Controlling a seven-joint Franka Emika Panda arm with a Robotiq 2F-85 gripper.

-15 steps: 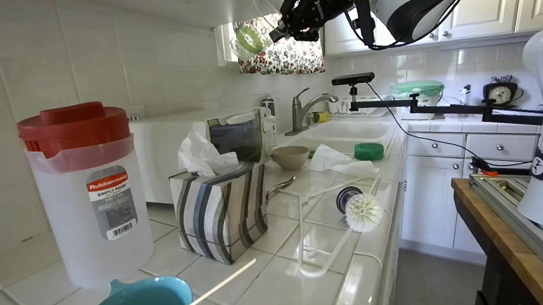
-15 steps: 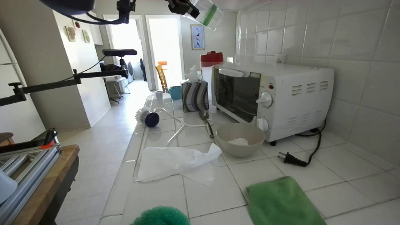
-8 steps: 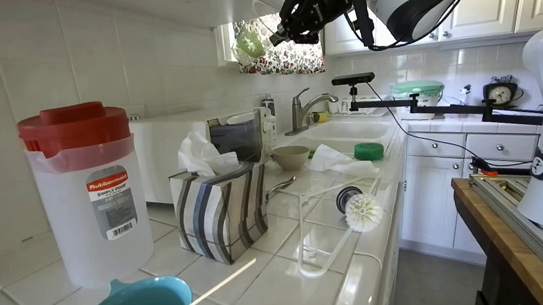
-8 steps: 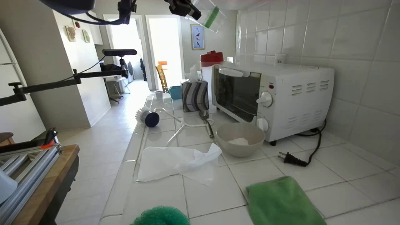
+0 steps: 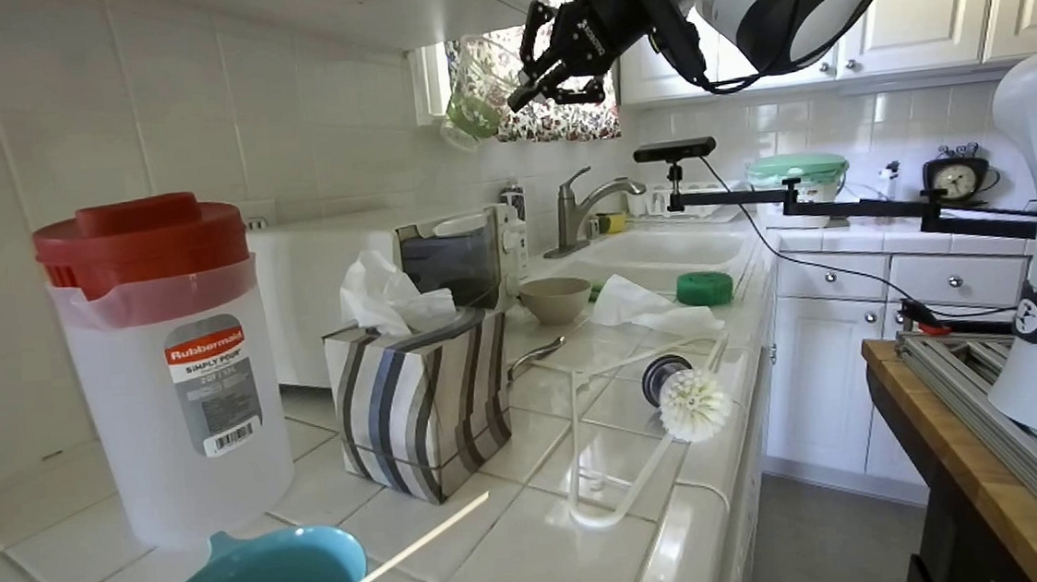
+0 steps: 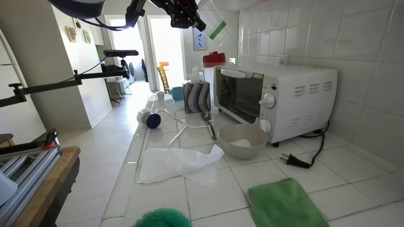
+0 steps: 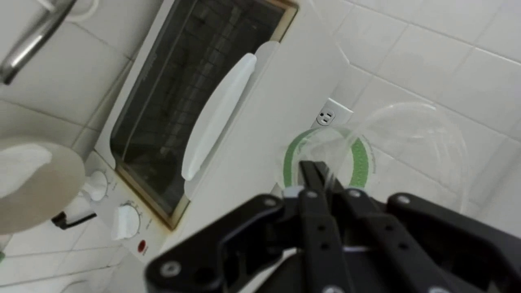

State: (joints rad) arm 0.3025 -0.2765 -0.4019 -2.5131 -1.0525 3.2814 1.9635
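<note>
Gripper [image 7: 315, 173] is seen narrow in the wrist view, drawn nearly together, with the wall of one clear cup [image 7: 361, 162] pinched at its tips; the cup's round rim and one green band are shown from above; one toaster oven [image 7: 262, 134] is looked down on, with one door handle [image 7: 220, 116] and two knobs [image 7: 126, 221] counted; one wall outlet [image 7: 326, 116] is seen face-on; one tan bowl [image 7: 53, 195], something white inside, is cut by the left edge.

In an exterior view, the cup is held tilted in the air, well above the counter [image 5: 548, 548], seen against one flowered curtain [image 5: 551, 122]; curtain, one faucet [image 5: 568, 218], one green-lidded tub [image 5: 796, 177] and one black dial [image 5: 956, 178] are given only here; one thin stick [image 5: 401, 559] is propped in one teal cup [image 5: 272, 565]; one red-lidded pitcher [image 5: 176, 401] and one striped tissue box [image 5: 421, 410] are seen up close.

In an exterior view, the cup is shown with its banded end lower; one framed bird picture [image 6: 199, 37] and three small wall pictures [image 6: 71, 33] are shown only here; one black plug [image 6: 296, 161] is seen lying beside the oven; one green cloth [image 6: 284, 201] is cut by the bottom edge.

In both exterior views, one brush [image 6: 151, 119], one white sheet [image 6: 176, 164] and one green scrubber [image 6: 162, 217] are counted.
</note>
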